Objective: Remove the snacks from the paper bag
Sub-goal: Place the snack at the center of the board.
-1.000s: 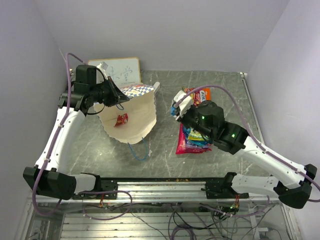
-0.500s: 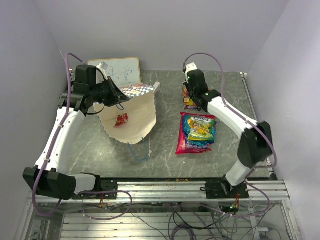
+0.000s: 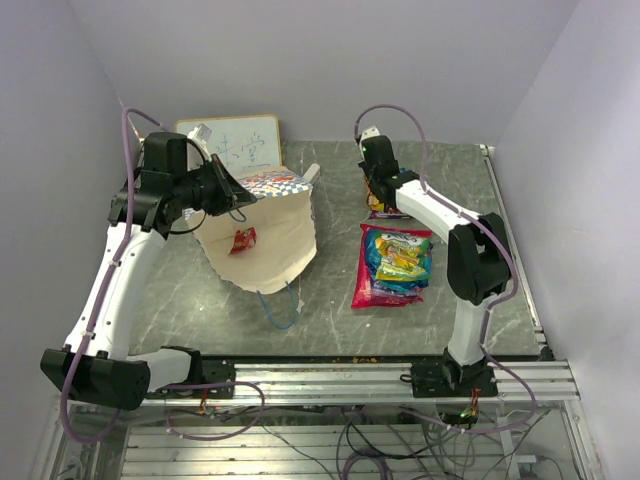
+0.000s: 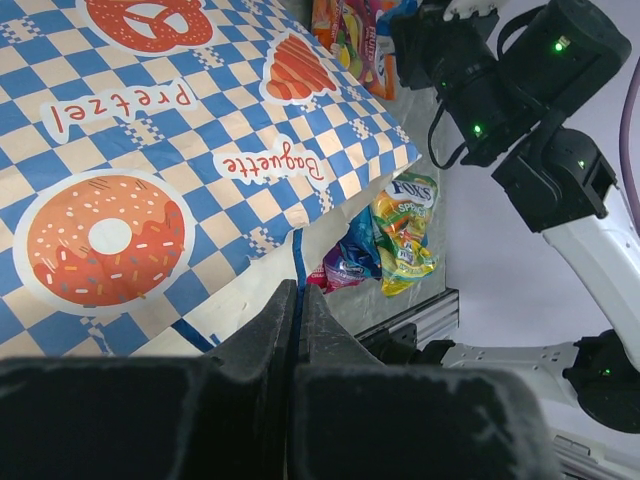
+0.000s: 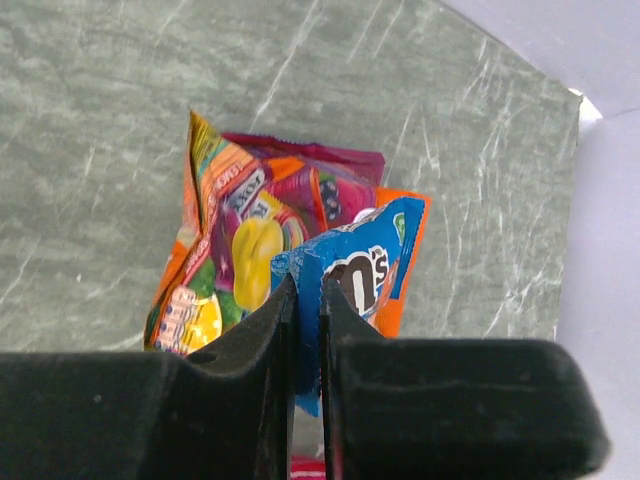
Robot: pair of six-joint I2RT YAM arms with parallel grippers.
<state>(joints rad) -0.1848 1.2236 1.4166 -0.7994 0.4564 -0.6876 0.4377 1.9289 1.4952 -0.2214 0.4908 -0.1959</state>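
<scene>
Left gripper clenched on a blue cord handle of the paper bag, far-left part of the table. In the left wrist view its fingers were pressed together with the cord handle pinched between them, just below the blue-and-white checked side. Bag held up and tilted, mouth open toward the camera. One small red packet lay inside on the cream wall. Other blue cord handle hung from the near edge onto the table. Writing board stood behind the bag at the back wall.

Right gripper reached down at the far middle of the table, over an orange packet. Right wrist view: fingers nearly together, grasping the edge of a blue packet. The blue packet overlapped the orange packet from above; whether they touched could not be told. The orange packet lay flat on the table.

Nearer the arm bases, well apart from the bag, a pink-red packet lay on the table. A green-yellow packet sat on top of it, other small packets beside that one. Pile just on the near side of the orange packet.
</scene>
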